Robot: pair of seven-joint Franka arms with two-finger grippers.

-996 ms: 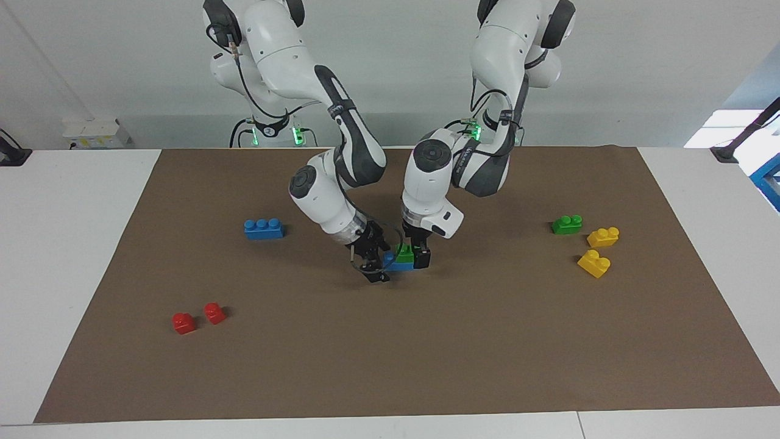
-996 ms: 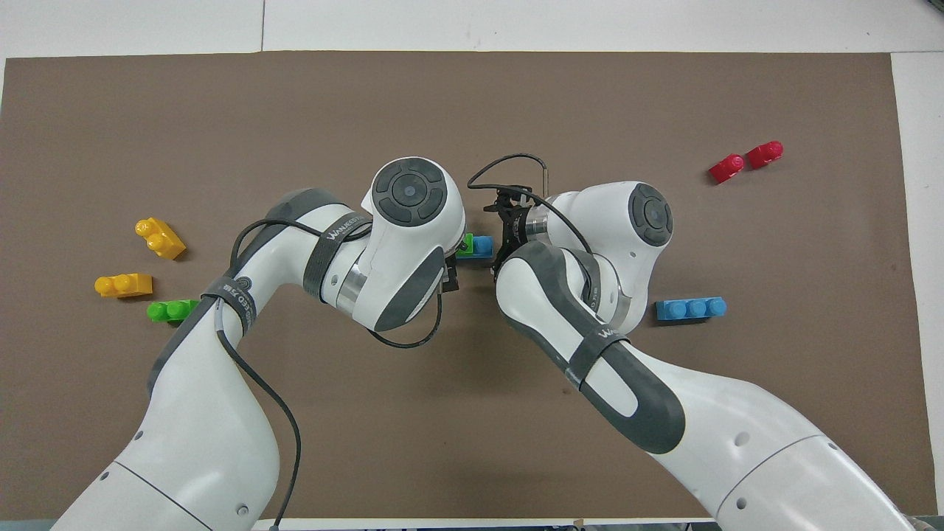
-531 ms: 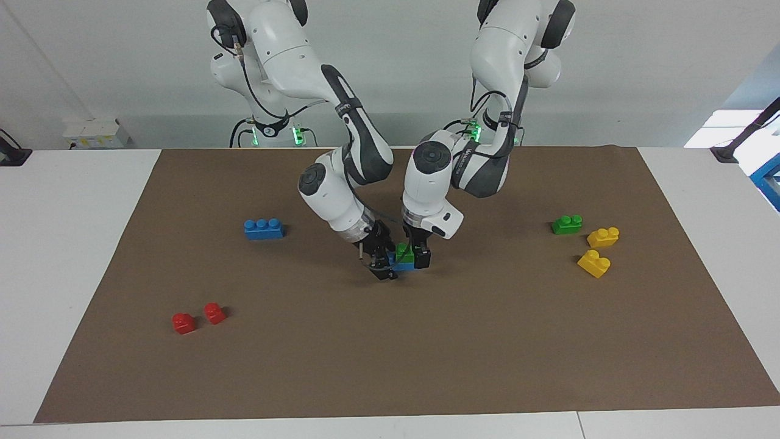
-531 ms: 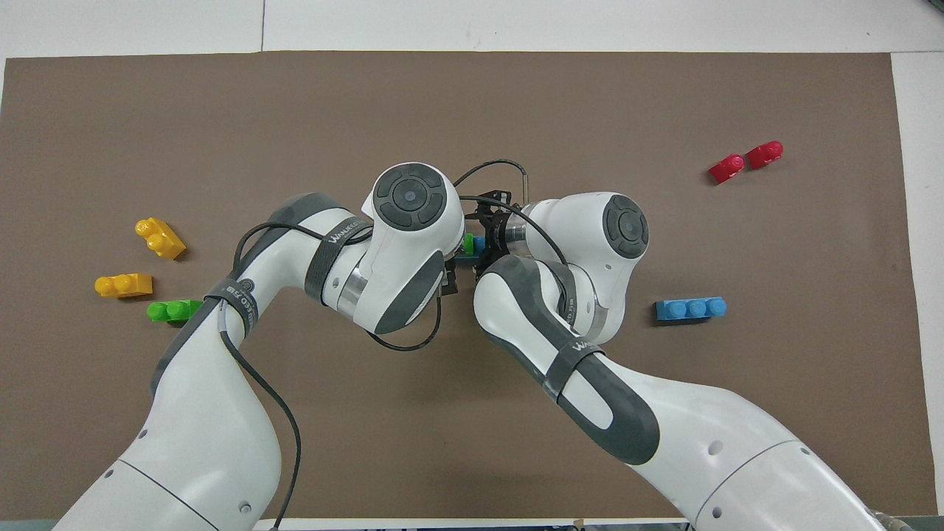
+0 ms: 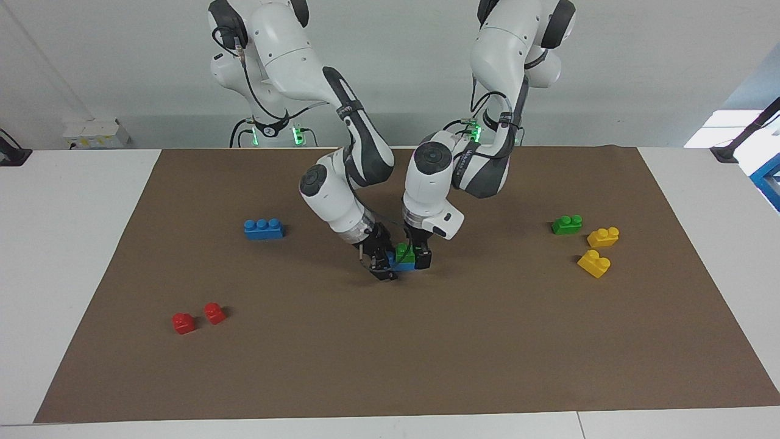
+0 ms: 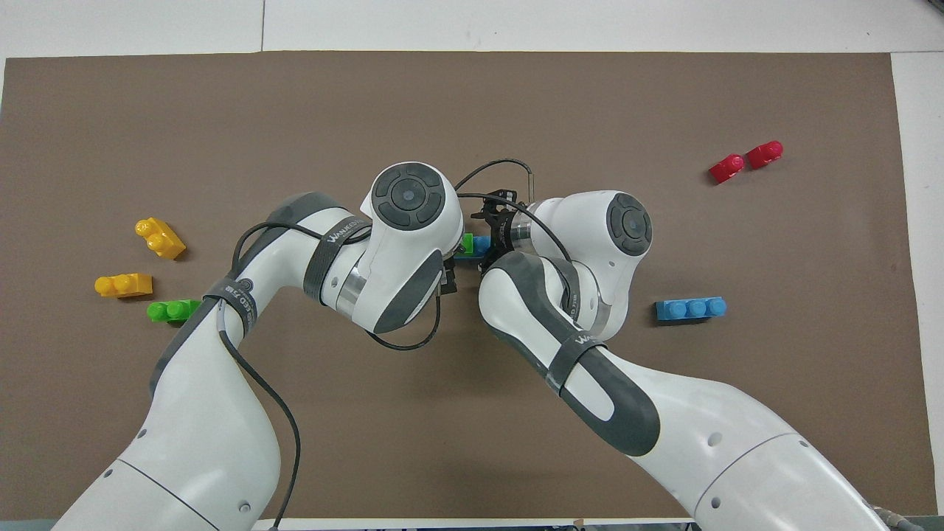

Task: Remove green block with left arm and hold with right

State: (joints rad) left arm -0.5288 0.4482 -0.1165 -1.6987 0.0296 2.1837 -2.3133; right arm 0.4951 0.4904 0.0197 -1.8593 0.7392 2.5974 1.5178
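A green block [image 5: 403,251] sits on one end of a blue brick [image 5: 403,265] in the middle of the brown mat [image 5: 426,353]. My left gripper [image 5: 414,256] stands over that end, open, with its fingers down on either side of the green block. My right gripper [image 5: 382,266] comes in slanted at the brick's other end and is shut on the blue brick. In the overhead view only a sliver of the green block [image 6: 465,243] and of the blue brick [image 6: 482,245] shows between the two wrists; the left fingers are hidden there.
A second green block [image 5: 567,224] and two yellow blocks [image 5: 603,236] [image 5: 594,263] lie toward the left arm's end. A loose blue brick [image 5: 263,228] and two red blocks [image 5: 183,322] [image 5: 214,313] lie toward the right arm's end.
My right gripper slid in toward the blue brick's free end and closed on it. The left gripper stayed around the green block.
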